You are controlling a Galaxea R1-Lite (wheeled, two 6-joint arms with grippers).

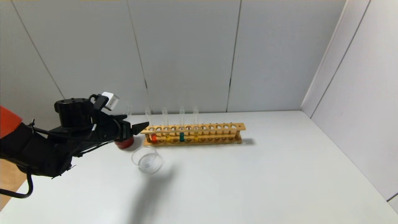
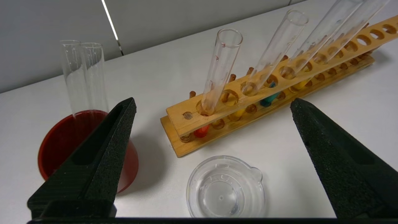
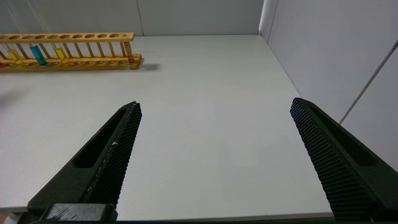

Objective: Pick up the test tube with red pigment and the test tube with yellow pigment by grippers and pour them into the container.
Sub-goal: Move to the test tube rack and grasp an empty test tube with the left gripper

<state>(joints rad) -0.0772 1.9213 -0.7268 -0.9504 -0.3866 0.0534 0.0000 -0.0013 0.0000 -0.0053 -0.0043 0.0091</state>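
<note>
Left gripper (image 2: pixel 211 115) poised above the table's near-left side, jaws spread wide and empty, aimed toward the end of the wooden rack (image 1: pixel 192 134) where the test tube with red pigment (image 1: pixel 152 129) stands, apparently to line up a sideways grasp. Red-pigment tube upright in the rack's leftmost filled hole, a thin clear glass cylinder, round-ended, with only a short column of red-orange liquid at the bottom and faint reddish streaks on the inner wall. Yellow tube (image 1: pixel 166 127), teal tube (image 1: pixel 182 127) and second yellow tube (image 1: pixel 196 126) ranged beside it. Container (image 1: pixel 147 160), a shallow clear dish with a pouring lip, empty, just in front of the rack and near the gripper, likely for a short pour. Dark red cup (image 1: pixel 124 142) with two empty tubes (image 2: pixel 82 77) left of the rack. Right gripper (image 3: pixel 214 158) parked wide open, holding nothing, over bare table (image 3: pixel 199 102), well apart.
</note>
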